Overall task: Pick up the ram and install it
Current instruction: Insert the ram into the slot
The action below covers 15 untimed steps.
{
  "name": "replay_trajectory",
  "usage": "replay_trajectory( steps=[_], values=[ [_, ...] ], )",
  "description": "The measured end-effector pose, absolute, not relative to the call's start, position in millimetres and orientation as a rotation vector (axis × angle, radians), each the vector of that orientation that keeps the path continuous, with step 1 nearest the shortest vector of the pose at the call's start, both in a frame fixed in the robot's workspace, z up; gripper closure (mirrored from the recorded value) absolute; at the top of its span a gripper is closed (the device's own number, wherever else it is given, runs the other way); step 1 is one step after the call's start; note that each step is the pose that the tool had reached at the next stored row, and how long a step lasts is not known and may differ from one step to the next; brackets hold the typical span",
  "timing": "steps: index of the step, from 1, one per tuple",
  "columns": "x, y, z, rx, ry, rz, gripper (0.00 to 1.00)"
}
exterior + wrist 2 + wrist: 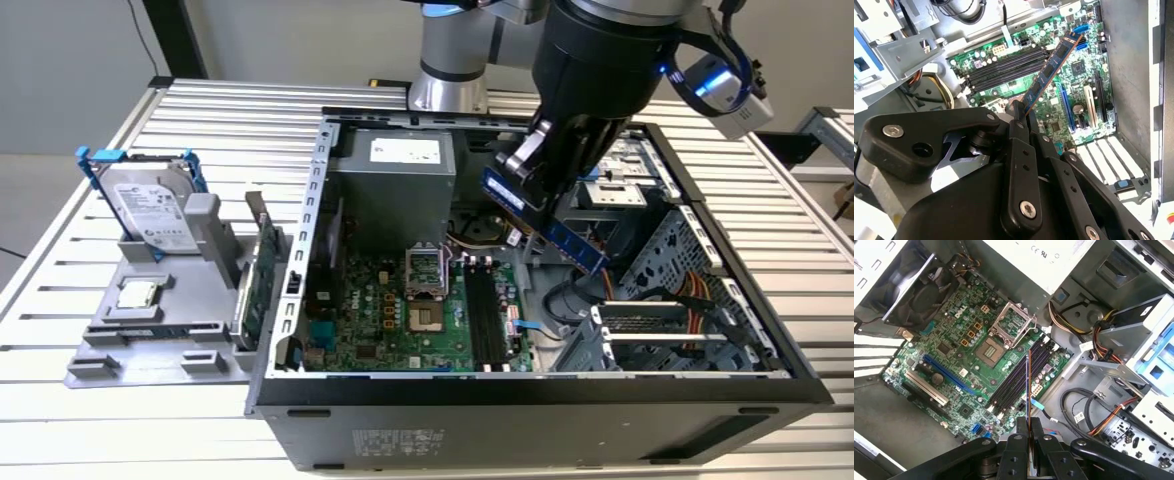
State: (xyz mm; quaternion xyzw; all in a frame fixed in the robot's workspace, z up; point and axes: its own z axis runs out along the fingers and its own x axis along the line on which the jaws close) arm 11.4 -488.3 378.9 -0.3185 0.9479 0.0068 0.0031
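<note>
The gripper (1028,432) is pinching the ram (1050,70) above the motherboard (954,360); its fingers are hiding the stick's middle.

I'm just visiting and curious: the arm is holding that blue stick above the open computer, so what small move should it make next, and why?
Probably lower it toward the black slots. The gripper holds the ram in the air above the motherboard, not yet touching a slot; in the first wrist view its edge runs roughly along them.
</note>
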Motion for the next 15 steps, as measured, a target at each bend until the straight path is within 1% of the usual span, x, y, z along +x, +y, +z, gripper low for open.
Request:
replay_trajectory(
  steps=[15],
  values=[
    [11.3,-488.3,378.9,-0.953,2.987,0.021,1.00]
  ],
)
